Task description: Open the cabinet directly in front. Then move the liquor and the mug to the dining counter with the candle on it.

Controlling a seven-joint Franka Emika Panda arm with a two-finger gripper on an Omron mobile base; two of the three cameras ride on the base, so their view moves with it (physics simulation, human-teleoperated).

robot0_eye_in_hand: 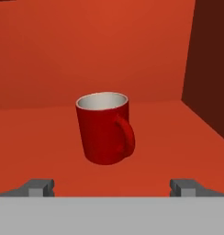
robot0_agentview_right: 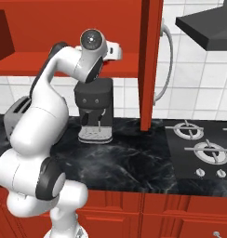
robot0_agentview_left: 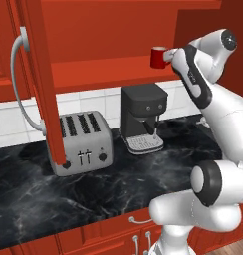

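The jaws (robot0_eye_in_hand: 112,187) stand spread wide and hold nothing; their two tips flank an empty gap just short of the mug (robot0_eye_in_hand: 104,128). The mug stands upright on the red shelf (robot0_eye_in_hand: 49,137) inside the cabinet (robot0_agentview_left: 118,30), near the shelf's right inner wall, its handle turned toward the hand and slightly to one side. Seen from the base, the arm (robot0_agentview_left: 203,79) reaches up to shelf height with the hand just beside the mug. The cabinet doors are swung open: one door (robot0_agentview_left: 44,84) hangs edge-on over the toaster (robot0_agentview_left: 83,142), the other (robot0_agentview_right: 150,60) edge-on beside the stove (robot0_agentview_right: 201,148). Below, a coffee machine (robot0_agentview_left: 142,117) sits on the black marble surface (robot0_agentview_left: 93,194). Judged from this, the opening step is complete and the mug's pick-up is at the approach stage, ungrasped. The carry to the dining counter remains, but the liquor's transfer seems done, since the shelf carries no bottle here.
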